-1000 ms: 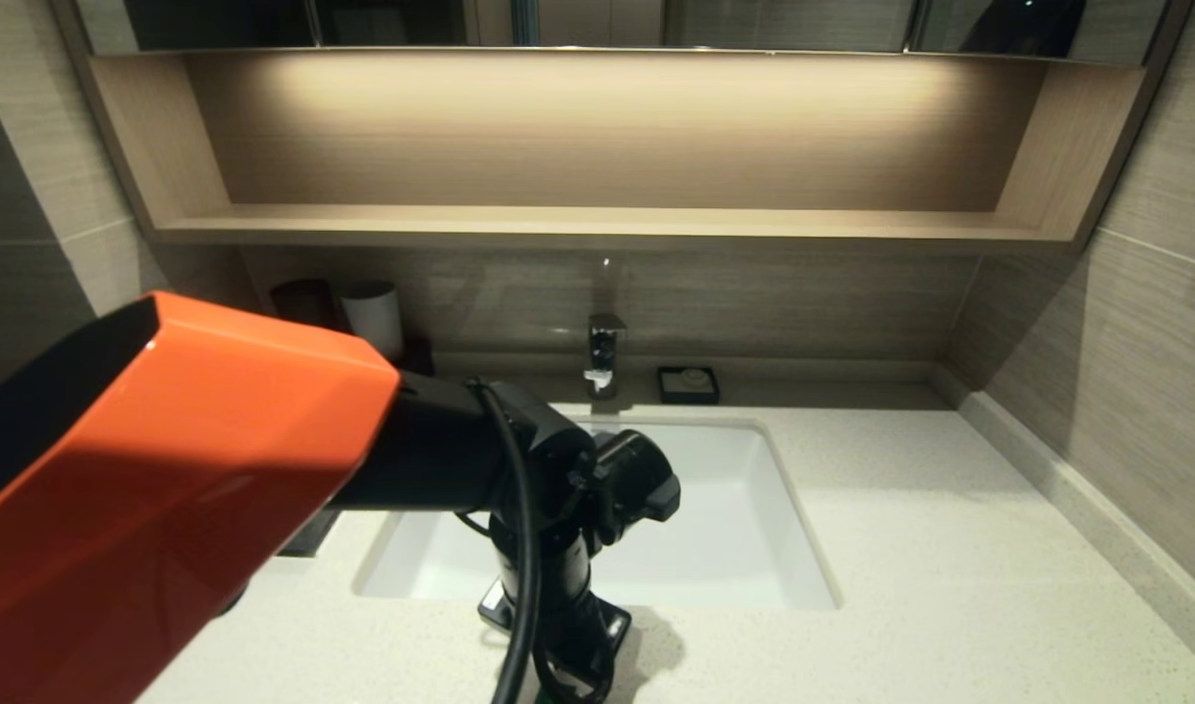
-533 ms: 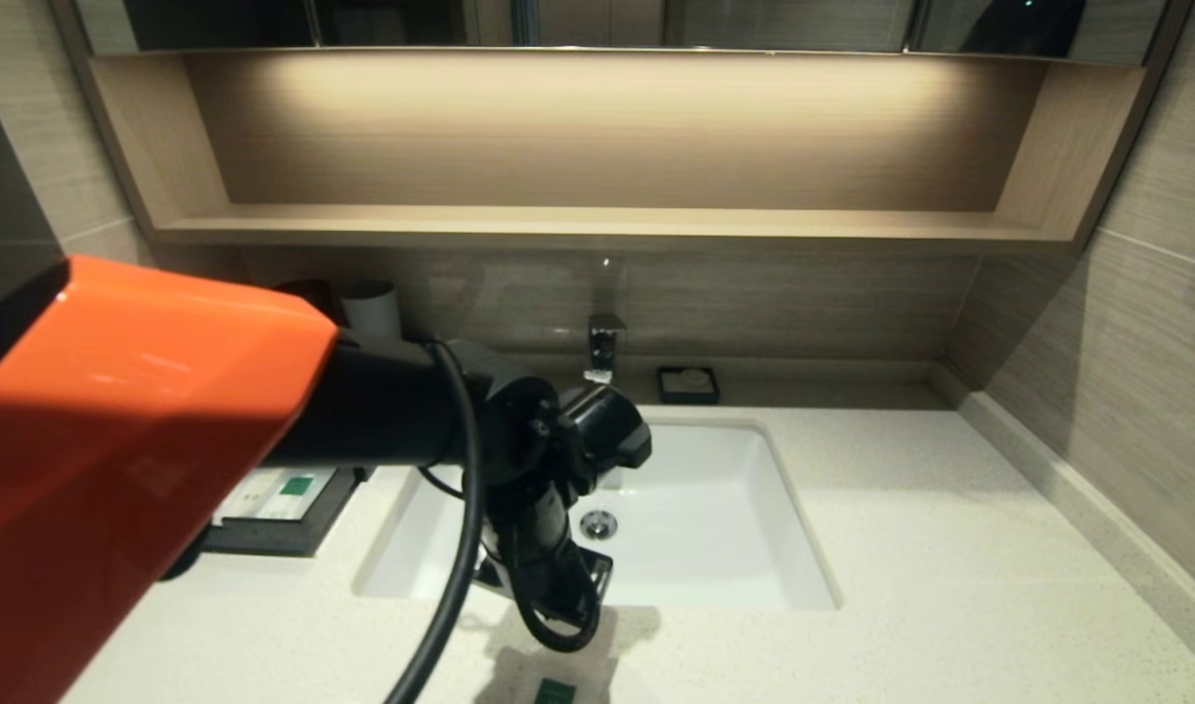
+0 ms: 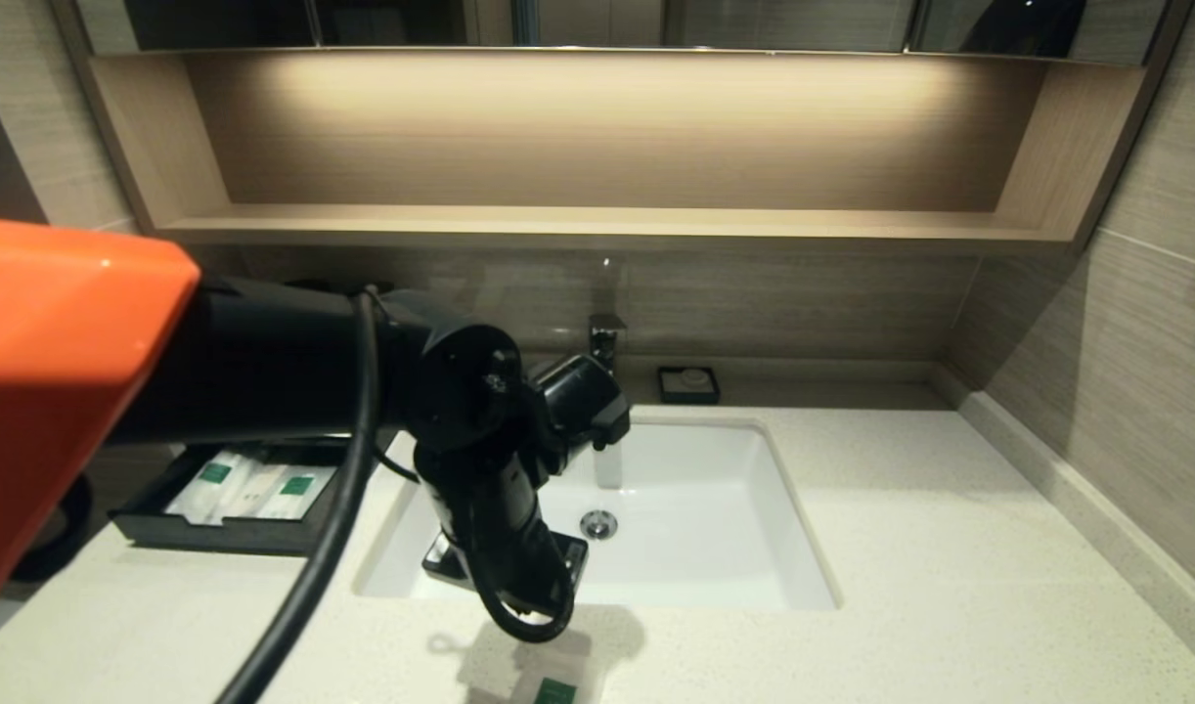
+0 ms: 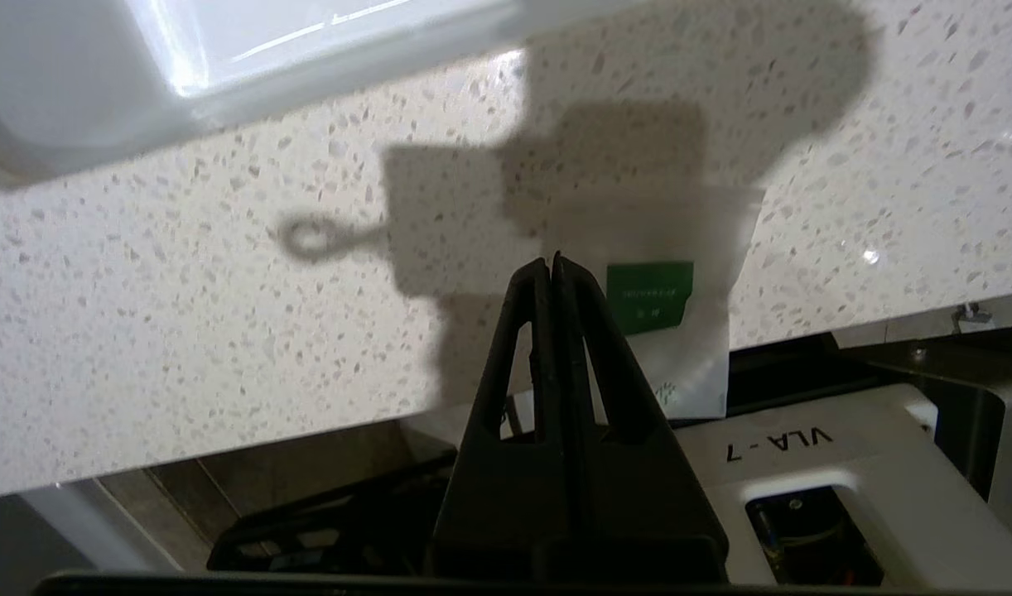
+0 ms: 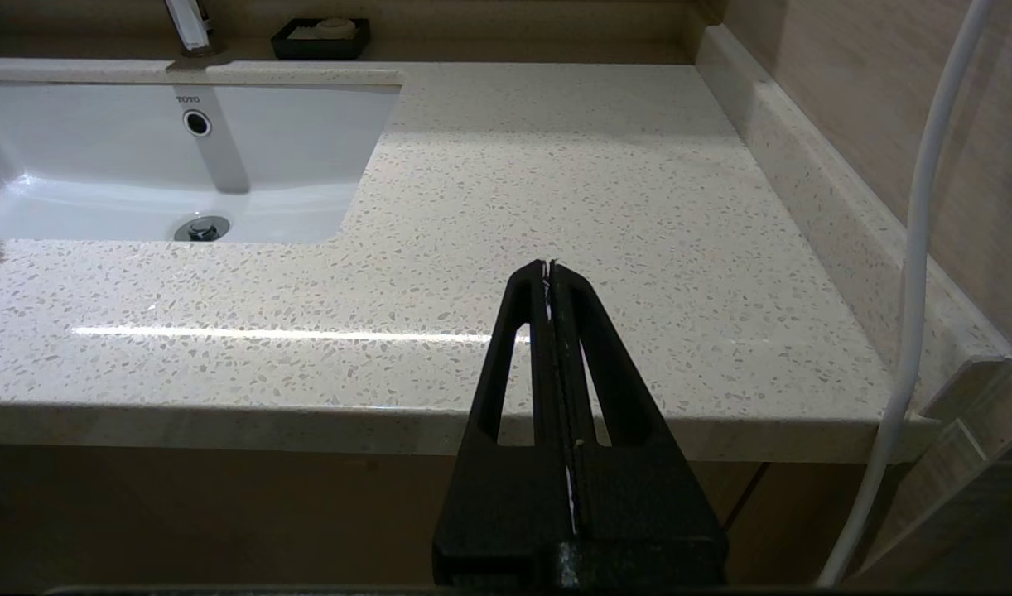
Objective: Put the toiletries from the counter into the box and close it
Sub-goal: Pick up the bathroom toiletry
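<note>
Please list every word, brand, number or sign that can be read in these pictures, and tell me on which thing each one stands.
"TOTO": on the back wall of the white sink, above the overflow hole.
"VLA-7": on the robot's white body below the counter edge, seen upside down.
Green label of the packet on the counter: white print, too small to read.
Green labels on the packets in the black box: too small to read.

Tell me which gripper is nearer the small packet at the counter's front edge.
Left. The left gripper hangs shut just above the small packet; the right gripper sits shut off the counter's front edge, right of the sink.
</note>
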Robot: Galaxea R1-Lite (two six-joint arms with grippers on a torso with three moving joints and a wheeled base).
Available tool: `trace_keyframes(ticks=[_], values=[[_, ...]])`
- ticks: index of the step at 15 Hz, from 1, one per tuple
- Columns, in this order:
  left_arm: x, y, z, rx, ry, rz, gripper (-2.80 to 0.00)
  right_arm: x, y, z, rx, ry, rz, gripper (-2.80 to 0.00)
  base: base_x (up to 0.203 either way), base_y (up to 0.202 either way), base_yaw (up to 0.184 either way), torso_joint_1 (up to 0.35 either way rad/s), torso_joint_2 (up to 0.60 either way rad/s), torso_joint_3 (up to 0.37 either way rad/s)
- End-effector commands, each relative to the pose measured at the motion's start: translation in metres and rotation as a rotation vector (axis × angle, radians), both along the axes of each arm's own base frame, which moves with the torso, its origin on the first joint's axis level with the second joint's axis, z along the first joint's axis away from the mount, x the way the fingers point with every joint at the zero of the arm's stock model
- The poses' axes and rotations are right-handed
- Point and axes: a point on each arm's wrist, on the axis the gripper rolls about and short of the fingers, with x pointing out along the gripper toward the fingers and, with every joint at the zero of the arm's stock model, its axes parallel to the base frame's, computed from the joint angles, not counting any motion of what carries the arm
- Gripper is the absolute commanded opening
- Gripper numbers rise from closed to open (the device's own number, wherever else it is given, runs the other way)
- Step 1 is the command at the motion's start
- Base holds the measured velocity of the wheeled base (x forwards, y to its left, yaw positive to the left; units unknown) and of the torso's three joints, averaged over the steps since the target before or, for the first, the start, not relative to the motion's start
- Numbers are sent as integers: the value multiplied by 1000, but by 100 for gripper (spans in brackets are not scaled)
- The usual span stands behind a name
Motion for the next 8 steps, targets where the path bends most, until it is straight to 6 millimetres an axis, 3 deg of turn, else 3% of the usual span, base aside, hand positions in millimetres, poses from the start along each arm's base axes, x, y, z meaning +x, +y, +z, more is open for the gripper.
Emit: trace_keyframes(ticks=[1, 8], values=[[-9, 7, 7, 14, 27, 11, 0, 0, 0, 0, 0, 2, 2, -280, 0, 0, 0, 0, 0, 0], [-14, 6, -2, -37, 134, -52, 0, 0, 0, 0, 0, 1, 1, -280, 0, 0, 0, 0, 0, 0]])
